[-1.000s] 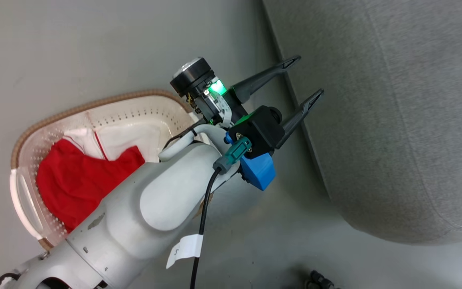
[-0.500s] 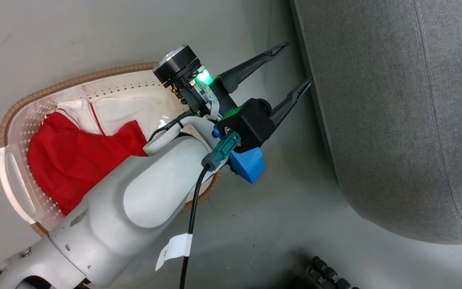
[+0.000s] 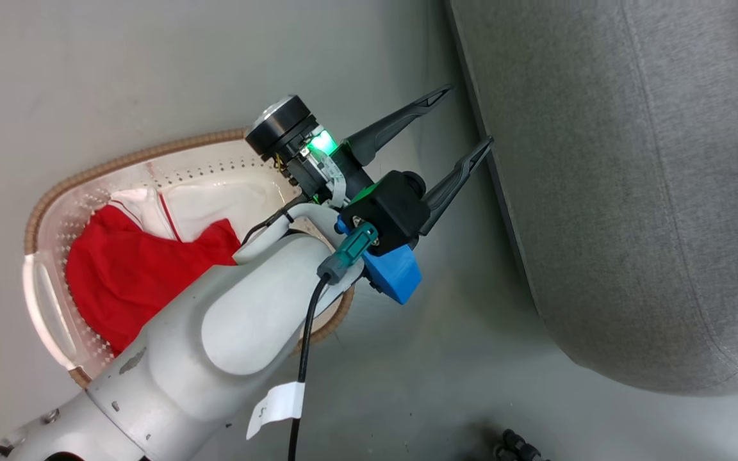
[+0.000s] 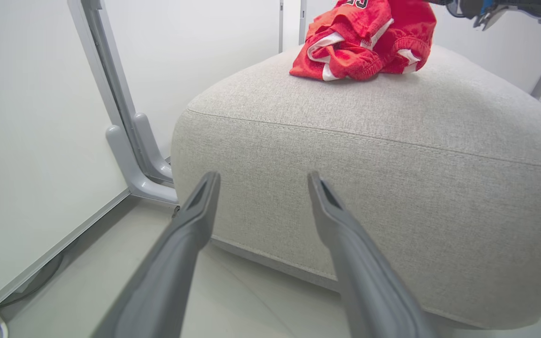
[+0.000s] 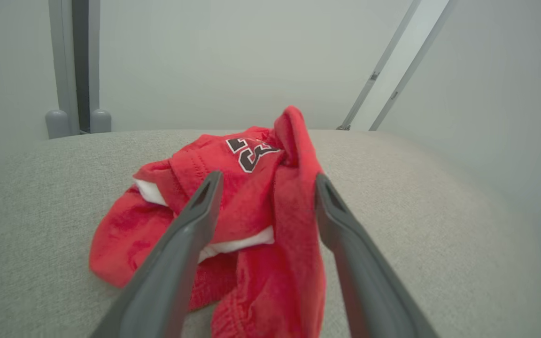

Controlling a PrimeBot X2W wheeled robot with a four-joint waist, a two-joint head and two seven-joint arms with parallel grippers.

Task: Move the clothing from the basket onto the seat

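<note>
— Where did we have the left claw (image 3: 469, 114)?

— Over the floor (image 3: 151, 77), between the basket (image 3: 132, 160) and the seat (image 3: 631, 192). Its fingers were spread wide with nothing between them. In the head view one tip stood just beside the seat's side edge.

— And the clothing (image 3: 132, 282)?

— We saw it in two places. The first piece, red with white lining, lay crumpled in the basket, partly hidden behind our left forearm (image 3: 247, 320). The second piece (image 5: 251, 206), red with white trim and a black-and-white number print (image 5: 251, 152), sat bunched on top of the seat, well back from the edge our left claw faced.

— Was the right claw (image 5: 268, 176) holding that one?

— No. Its fingers were parted and pointed at the heap, which lay on the cushion. We could not tell whether they touched the fabric.

— And the basket itself?

— It stood on the floor, near the seat but apart from it, with its brown rim up.
</note>
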